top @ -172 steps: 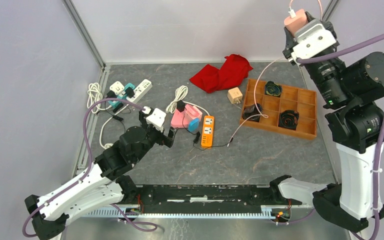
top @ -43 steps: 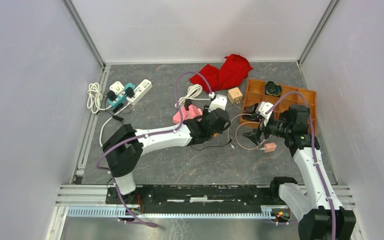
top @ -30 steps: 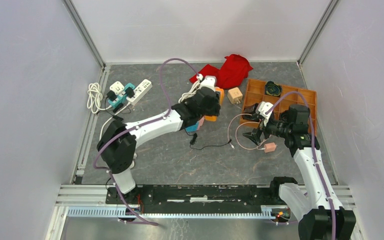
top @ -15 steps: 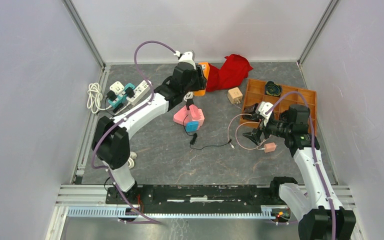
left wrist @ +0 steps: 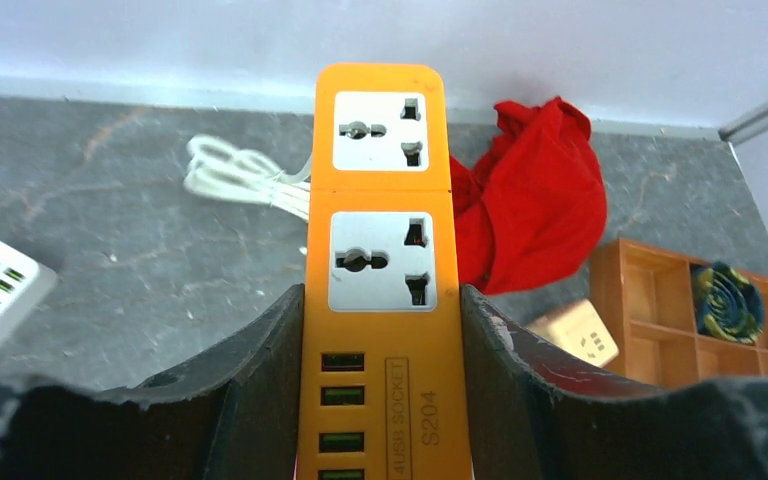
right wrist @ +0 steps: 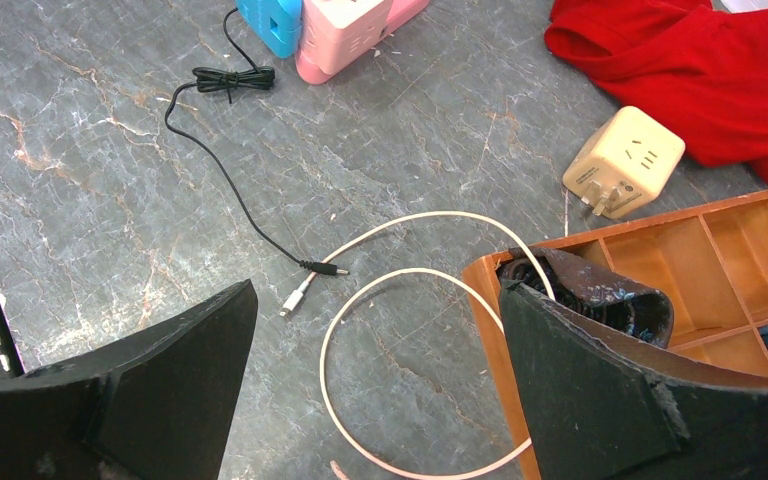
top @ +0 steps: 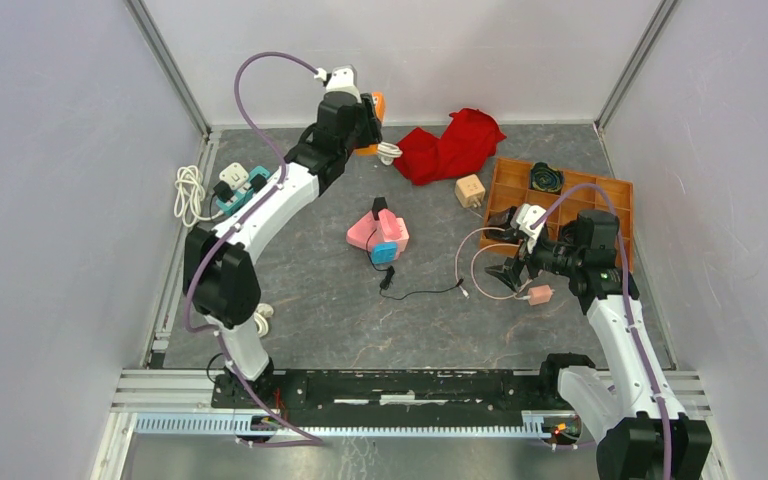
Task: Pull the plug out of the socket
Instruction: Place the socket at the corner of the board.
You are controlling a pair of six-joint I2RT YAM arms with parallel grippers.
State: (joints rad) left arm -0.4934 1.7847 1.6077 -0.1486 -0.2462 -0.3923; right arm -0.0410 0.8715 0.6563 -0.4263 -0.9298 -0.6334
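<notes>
Where the left gripper (left wrist: 381, 305) clamps, the socket (left wrist: 380, 130) (orange) is slab-shaped.

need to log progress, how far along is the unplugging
Looks done: both sockets on the orange power strip are empty, and a black cord lies loose on the table. In hand: the left gripper holds the strip raised; the right gripper hangs open, empty. Left: probably setting the strip down.

Left arm (top: 260, 208), right arm (top: 625, 335): white links, black joints, purple cables (top: 280, 54), white wrist blocks; left gripper (left wrist: 380, 295) black, fingers (left wrist: 260, 380) chipped.
</notes>
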